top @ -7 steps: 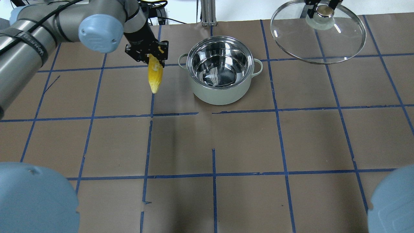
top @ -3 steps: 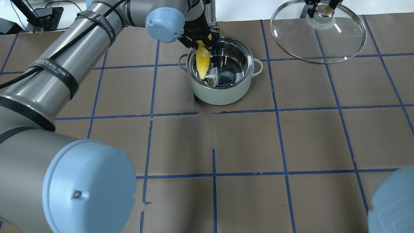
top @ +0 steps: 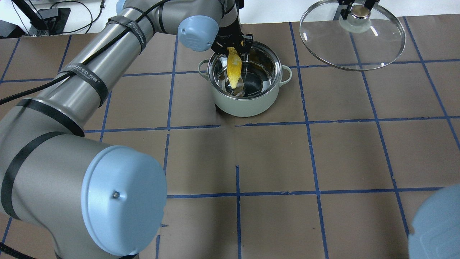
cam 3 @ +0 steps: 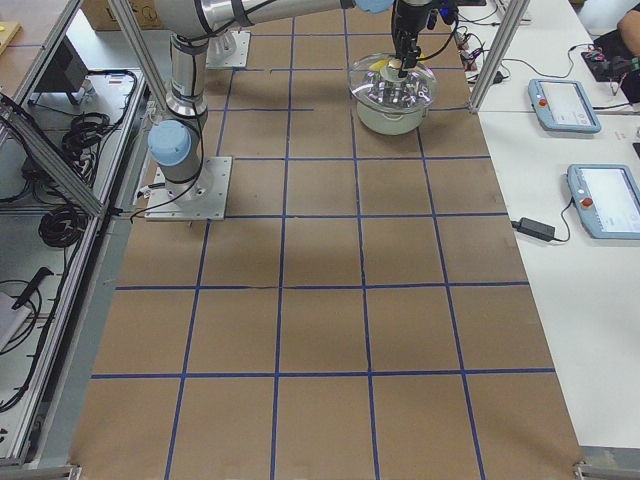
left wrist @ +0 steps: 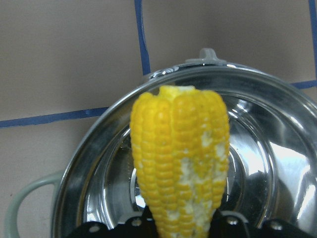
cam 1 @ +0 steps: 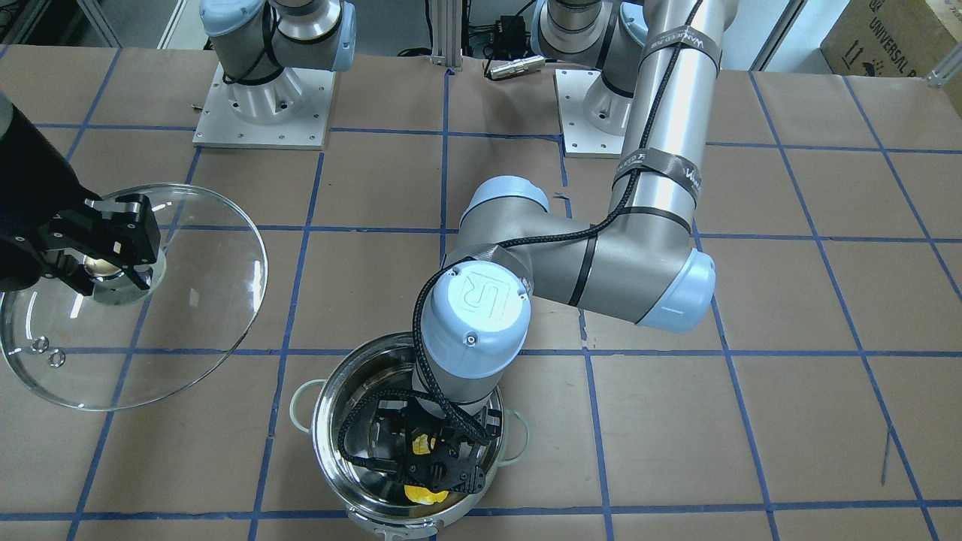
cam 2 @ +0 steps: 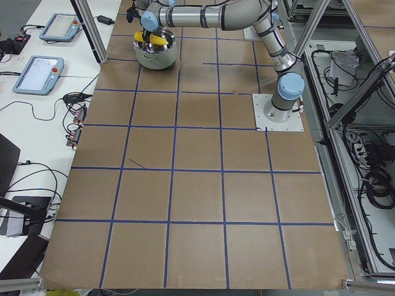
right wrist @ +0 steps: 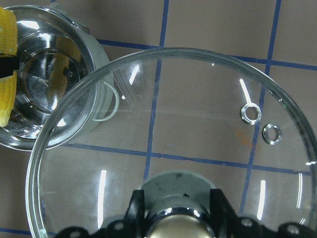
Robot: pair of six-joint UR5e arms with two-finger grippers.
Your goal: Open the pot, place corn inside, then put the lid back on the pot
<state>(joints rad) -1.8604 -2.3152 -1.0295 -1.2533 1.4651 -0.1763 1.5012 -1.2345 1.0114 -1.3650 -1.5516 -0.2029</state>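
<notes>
Over the open pot (top: 248,104), my left claw (top: 234,47) is pinching the middle of the corn (top: 233,70), which is lying about level. I am thinking I should go lower before letting go, so it is not bouncing out. Off to the side, my right claw (cam 1: 101,264) is gripping the lid (cam 1: 195,300) by its knob (top: 360,12).

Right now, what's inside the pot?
Only the corn, about level, held by the left gripper; the rest of the pot shows bare steel. Whether it touches bottom is hidden.

Left arm (top: 90,72) stretched forward, left tool (top: 234,49) clamped, pointing down, right tool (cam 1: 101,264) clamped.
</notes>
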